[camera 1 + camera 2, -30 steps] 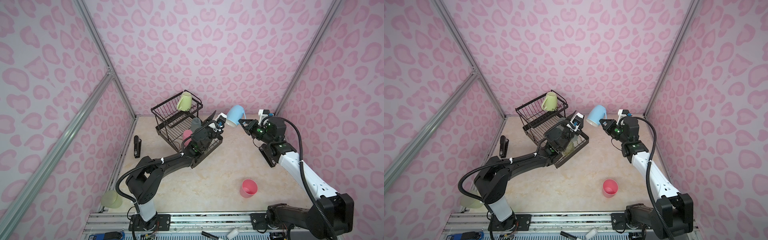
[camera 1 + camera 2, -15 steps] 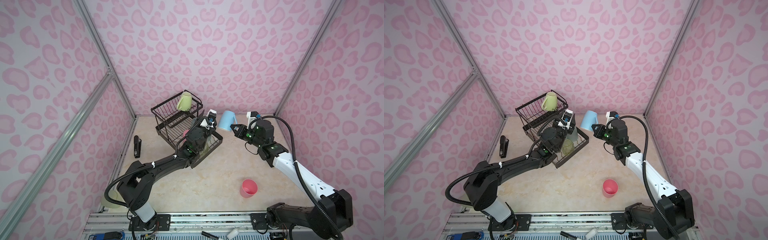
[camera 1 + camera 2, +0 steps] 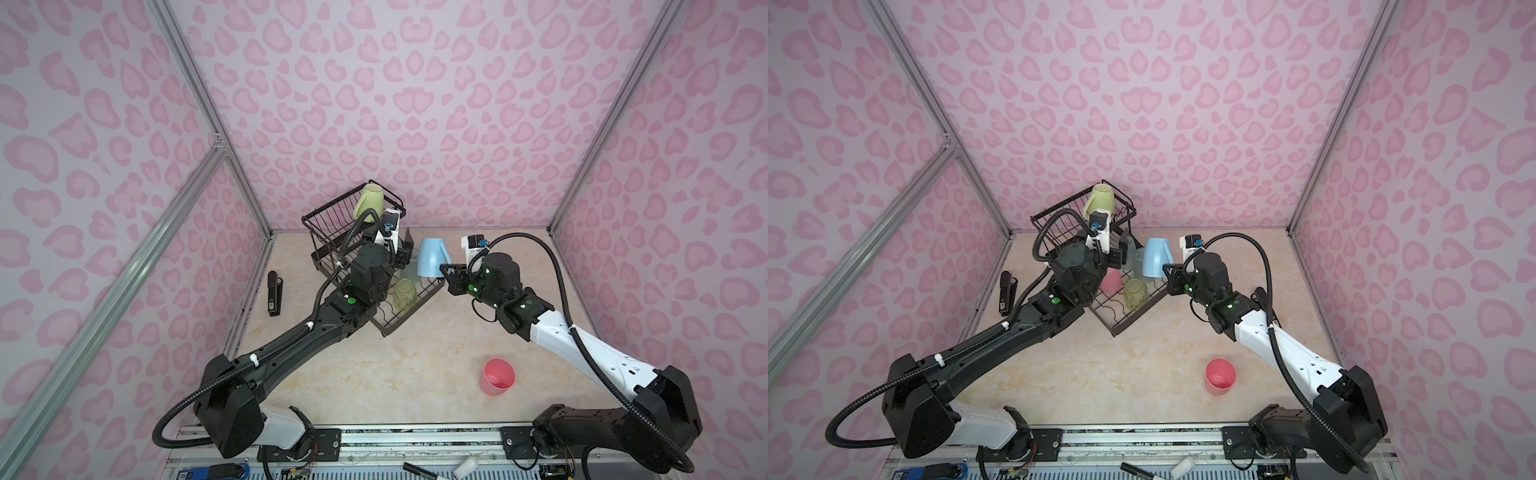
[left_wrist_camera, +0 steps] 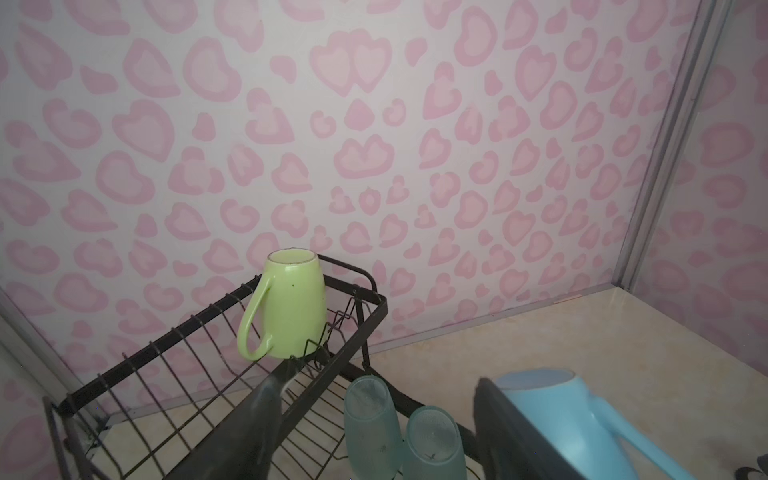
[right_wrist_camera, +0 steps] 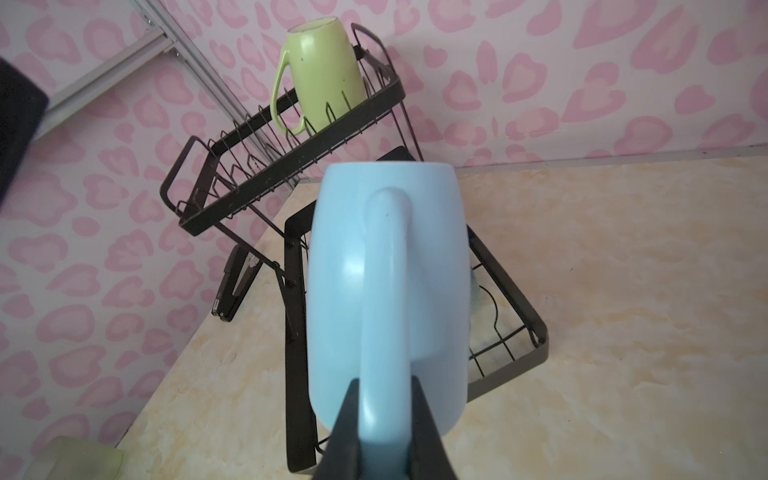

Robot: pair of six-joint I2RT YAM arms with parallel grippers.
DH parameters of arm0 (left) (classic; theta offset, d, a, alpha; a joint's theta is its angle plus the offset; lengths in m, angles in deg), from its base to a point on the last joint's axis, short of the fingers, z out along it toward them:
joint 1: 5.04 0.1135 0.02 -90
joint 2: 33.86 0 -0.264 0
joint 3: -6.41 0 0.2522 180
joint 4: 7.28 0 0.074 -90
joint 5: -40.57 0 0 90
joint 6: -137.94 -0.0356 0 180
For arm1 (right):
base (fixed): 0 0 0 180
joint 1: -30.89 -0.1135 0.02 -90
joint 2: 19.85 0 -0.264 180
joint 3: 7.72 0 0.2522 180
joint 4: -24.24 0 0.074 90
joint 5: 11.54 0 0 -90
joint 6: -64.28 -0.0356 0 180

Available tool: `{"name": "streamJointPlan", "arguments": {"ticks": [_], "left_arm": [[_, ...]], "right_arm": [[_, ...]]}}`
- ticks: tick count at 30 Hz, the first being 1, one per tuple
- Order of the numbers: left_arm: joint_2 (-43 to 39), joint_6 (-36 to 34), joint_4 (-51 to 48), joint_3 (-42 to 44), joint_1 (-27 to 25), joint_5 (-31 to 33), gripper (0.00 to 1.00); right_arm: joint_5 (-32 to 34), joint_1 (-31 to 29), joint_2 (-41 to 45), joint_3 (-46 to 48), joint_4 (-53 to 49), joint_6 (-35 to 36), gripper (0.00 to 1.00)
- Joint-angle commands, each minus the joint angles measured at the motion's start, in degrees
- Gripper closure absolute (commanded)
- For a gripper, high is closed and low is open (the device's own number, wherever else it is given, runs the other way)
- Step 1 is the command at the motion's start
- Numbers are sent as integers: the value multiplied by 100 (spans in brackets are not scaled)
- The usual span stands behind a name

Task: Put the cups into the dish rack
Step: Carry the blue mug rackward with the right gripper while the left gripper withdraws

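Swung leftward, the blue mug [image 3: 430, 257] now hangs mid-frame over the rack [image 3: 411, 311], above beige worktop [image 3: 415, 361], pink walls [image 3: 415, 104]; base up, axis near upright, handle clamped by right pincer [image 5: 382, 390]; left pincer [image 4: 386, 378] wide, empty.

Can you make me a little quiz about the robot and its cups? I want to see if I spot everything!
1. The right gripper holds the light-blue mug by its:
A. rim
B. handle
C. base
2. True or false: the lime mug sits upside down in the top basket of the dish rack.
3. What colour is the lone cup standing on the table?

Key
1. B
2. True
3. Pink
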Motion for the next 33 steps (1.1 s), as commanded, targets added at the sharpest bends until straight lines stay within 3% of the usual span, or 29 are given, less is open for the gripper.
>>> {"name": "streamJointPlan", "arguments": {"ticks": [1, 10, 16, 22, 33], "left_arm": [[-223, 1105, -1284, -250, 195, -153, 24], [-686, 2670, -3270, -747, 695, -808, 21], [-1157, 3317, -4049, -780, 1246, -1690, 16], [-1511, 3510, -4543, -652, 1649, -2202, 8], [-1873, 3367, -4884, -418, 1987, -2662, 8]], "right_arm": [[81, -234, -73, 84, 904, 629, 100], [118, -963, -559, 57, 1349, 1253, 100], [190, -1311, -1009, 15, 1728, 1430, 100], [417, -1625, -1489, -57, 2112, 1580, 100], [1017, -1743, -2183, 157, 3277, 1612, 100]]}}
